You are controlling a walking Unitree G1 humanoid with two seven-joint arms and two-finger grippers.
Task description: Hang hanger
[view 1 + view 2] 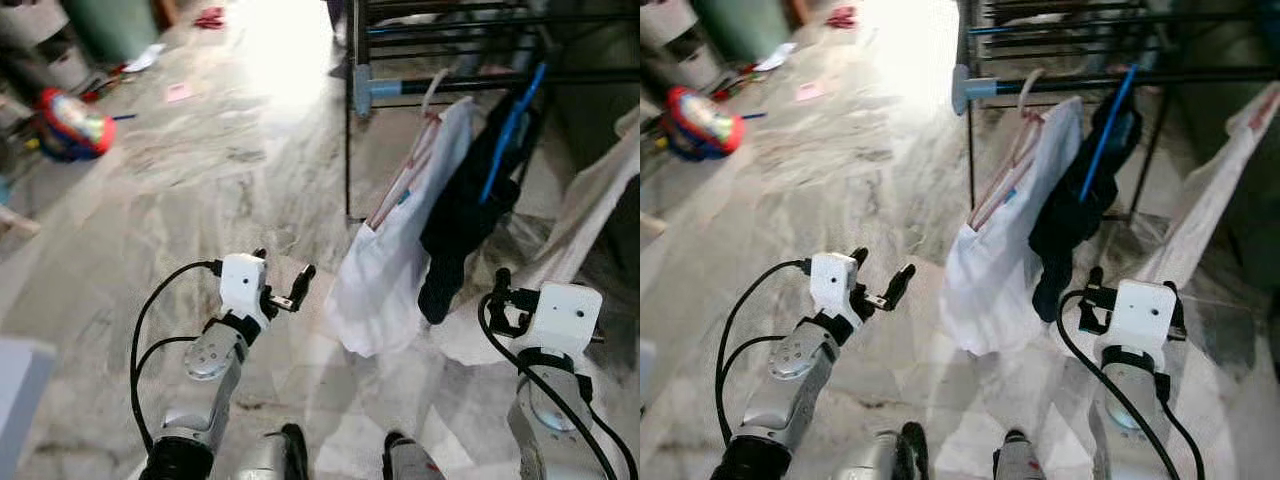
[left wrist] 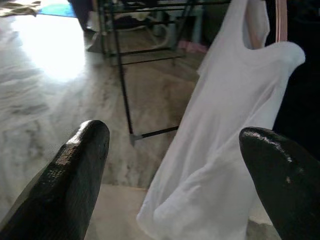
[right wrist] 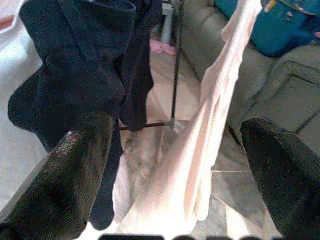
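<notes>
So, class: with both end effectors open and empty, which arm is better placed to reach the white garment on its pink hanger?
Left, probably. The left end effector sits open beside the white garment on the pink hanger, facing it in its wrist view. The right end effector faces the dark garment and cream cloth.

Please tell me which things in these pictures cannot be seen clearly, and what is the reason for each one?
- Pink hanger: its hook at the rack bar is washed out in the eye views.
- Blue hanger: mostly buried in the dark garment.
- Cream cloth: top cut off by the right wrist view's edge.
- Toy: blurred, kind unclear.
- Left gripper and right gripper: open, holding nothing.
</notes>
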